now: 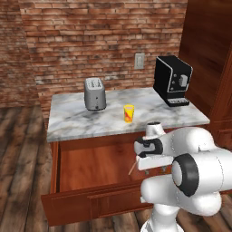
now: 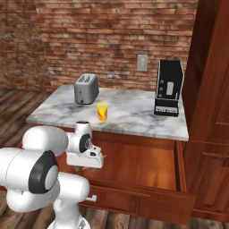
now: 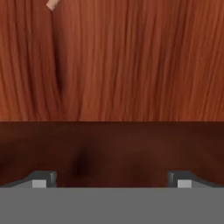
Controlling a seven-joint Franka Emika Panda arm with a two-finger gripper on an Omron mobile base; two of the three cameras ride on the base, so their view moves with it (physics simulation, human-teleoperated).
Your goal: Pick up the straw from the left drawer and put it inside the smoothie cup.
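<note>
The left drawer (image 1: 90, 168) is pulled out under the marble counter (image 1: 72, 118), its wooden floor bare (image 2: 143, 163) but for the straw. The straw (image 1: 132, 166) is a thin pale stick lying aslant on the drawer floor, just left of my hand. One end of the straw (image 3: 51, 4) shows at the top left of the hand view. My gripper (image 1: 156, 170) (image 2: 89, 170) (image 3: 111, 180) hangs over the drawer pointing down, open, with nothing between its fingertips. The smoothie cup (image 1: 129, 113) (image 2: 102, 112), yellow with a red mark, stands upright near the counter's front edge.
A grey toaster (image 1: 95, 94) (image 2: 86, 88) stands behind the cup to the left. A black coffee machine (image 1: 172, 80) (image 2: 168, 87) is at the counter's right end. A tall wooden cabinet (image 1: 210, 68) (image 2: 210, 98) rises to the right of the drawer.
</note>
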